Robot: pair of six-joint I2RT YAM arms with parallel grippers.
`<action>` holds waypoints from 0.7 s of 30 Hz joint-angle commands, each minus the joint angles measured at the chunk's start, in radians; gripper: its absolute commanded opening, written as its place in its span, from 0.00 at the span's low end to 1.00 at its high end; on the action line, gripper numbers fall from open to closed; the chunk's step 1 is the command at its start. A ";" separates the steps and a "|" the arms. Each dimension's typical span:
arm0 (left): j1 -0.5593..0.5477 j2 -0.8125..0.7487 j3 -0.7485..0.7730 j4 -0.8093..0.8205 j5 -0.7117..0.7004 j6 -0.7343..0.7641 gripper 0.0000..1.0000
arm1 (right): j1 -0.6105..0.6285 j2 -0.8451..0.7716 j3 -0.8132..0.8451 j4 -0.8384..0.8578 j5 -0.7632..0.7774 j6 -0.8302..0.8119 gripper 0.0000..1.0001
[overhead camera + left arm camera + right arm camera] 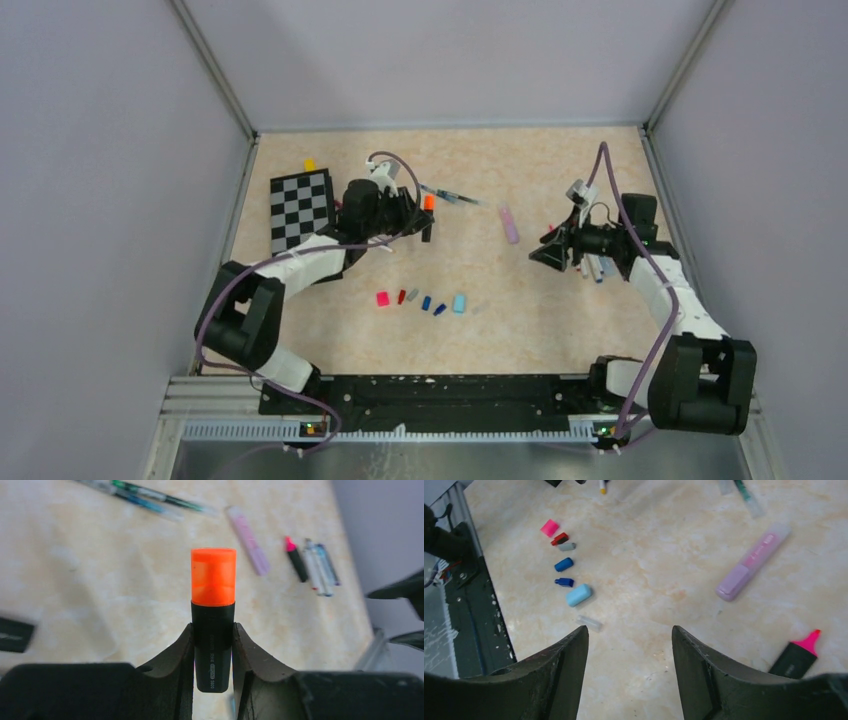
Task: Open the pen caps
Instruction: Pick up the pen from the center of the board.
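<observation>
Orange pen cap (213, 577) is seated on a black pen (212, 652) clamped in the outstretched left pincer (212, 632); the right pincer (630, 632) is held apart above the table (659, 565).

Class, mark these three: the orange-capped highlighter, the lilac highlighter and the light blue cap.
orange-capped highlighter (213, 617): left wrist view, black barrel below the cap.
lilac highlighter (752, 561): right wrist view, mid-barrel.
light blue cap (578, 595): right wrist view, its middle.

checkerboard (302, 210) flat on the far left of the beige marbled surface (540, 330), yellow cube (309, 164) just behind it
</observation>
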 commanded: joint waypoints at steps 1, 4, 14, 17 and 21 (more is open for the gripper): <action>-0.052 -0.078 -0.182 0.513 0.182 -0.192 0.00 | 0.088 -0.016 -0.050 0.188 -0.102 0.101 0.61; -0.137 -0.093 -0.252 0.661 0.100 -0.299 0.00 | 0.154 -0.025 -0.081 0.273 -0.112 0.156 0.62; -0.419 -0.060 -0.181 0.505 -0.400 -0.408 0.00 | 0.289 -0.032 -0.161 0.555 0.000 0.444 0.64; -0.464 -0.040 -0.107 0.321 -0.531 -0.480 0.00 | 0.321 -0.020 -0.147 0.562 0.097 0.515 0.64; -0.505 -0.021 -0.082 0.315 -0.592 -0.504 0.00 | 0.367 0.002 -0.138 0.562 0.150 0.564 0.65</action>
